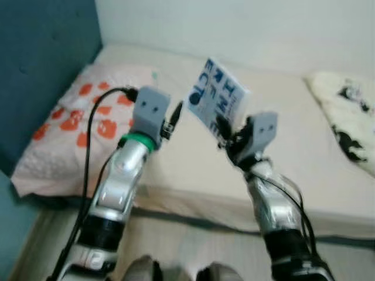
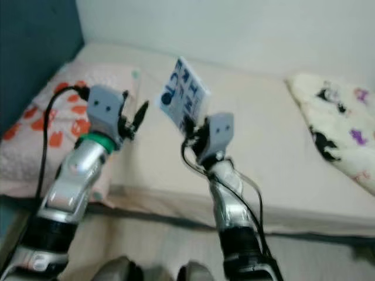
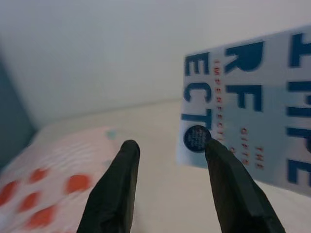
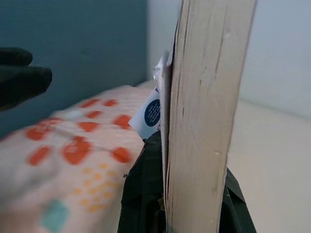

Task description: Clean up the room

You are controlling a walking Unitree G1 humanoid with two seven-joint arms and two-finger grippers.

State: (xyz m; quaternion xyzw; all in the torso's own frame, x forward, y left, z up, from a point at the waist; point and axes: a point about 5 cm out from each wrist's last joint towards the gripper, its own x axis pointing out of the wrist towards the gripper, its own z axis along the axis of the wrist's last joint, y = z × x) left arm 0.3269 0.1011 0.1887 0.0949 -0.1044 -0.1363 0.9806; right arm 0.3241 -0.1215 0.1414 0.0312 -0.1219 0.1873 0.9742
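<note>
1. Right wrist view: the white paperback book with blue lettering shows edge-on, clamped between the right gripper fingers above the beige bed.
2. Left wrist view: its cover faces the left gripper, fingers spread, empty.
3. Left eye view: orange-spotted pillow lies left.

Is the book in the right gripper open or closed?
Closed. The right gripper clamps the book; in the right wrist view its page edges form one solid block.

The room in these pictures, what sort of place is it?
Most likely a bedroom: a bed with a beige sheet against the wall, a pillow with orange spots by a blue headboard, and a patterned blanket.
</note>
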